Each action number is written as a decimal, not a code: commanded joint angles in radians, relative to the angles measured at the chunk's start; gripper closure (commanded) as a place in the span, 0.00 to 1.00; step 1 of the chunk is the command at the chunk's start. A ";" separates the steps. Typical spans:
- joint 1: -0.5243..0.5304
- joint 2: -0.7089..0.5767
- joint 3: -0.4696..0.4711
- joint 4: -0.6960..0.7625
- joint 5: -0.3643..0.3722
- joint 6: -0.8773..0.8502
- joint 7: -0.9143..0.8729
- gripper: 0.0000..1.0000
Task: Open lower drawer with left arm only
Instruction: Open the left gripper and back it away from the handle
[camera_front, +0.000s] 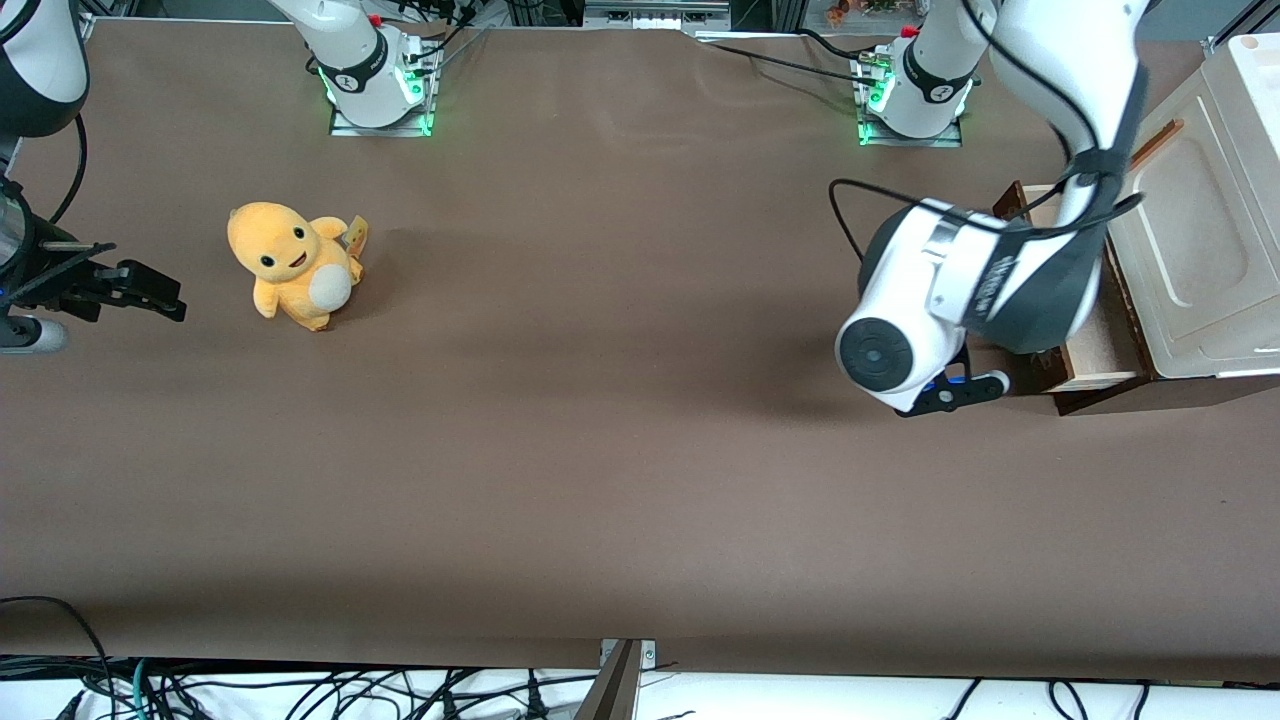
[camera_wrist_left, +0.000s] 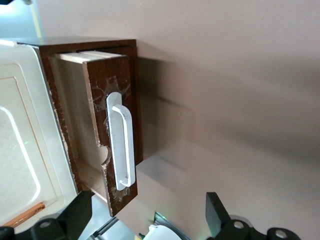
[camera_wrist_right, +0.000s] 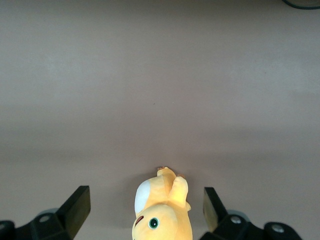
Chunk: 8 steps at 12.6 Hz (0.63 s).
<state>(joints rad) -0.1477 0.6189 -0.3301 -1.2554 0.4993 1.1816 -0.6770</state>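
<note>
The lower drawer (camera_front: 1105, 345) stands pulled partly out of its cabinet, with pale wood showing inside. Most of it is hidden in the front view by the left arm (camera_front: 985, 280), which hangs over it. In the left wrist view the drawer's dark brown worn front (camera_wrist_left: 100, 95) carries a white bar handle (camera_wrist_left: 122, 147). My left gripper (camera_wrist_left: 147, 202) is open just in front of the drawer front, a little short of the handle, with nothing between its black fingers (camera_wrist_left: 75, 212). In the front view the gripper (camera_front: 955, 390) shows under the wrist, over the table beside the drawer.
Above the drawer the cabinet has a cream panel (camera_front: 1190, 250) with a thin orange-brown handle (camera_front: 1155, 145). A yellow plush toy (camera_front: 295, 265) sits on the brown table toward the parked arm's end. Both arm bases (camera_front: 915, 100) stand along the table edge farthest from the front camera.
</note>
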 joint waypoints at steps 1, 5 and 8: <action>0.029 -0.004 0.008 0.095 -0.071 -0.014 0.107 0.00; 0.043 -0.039 0.069 0.172 -0.154 -0.007 0.203 0.00; 0.043 -0.079 0.130 0.174 -0.179 -0.004 0.310 0.00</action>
<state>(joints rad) -0.0998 0.5720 -0.2448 -1.0872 0.3664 1.1816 -0.4443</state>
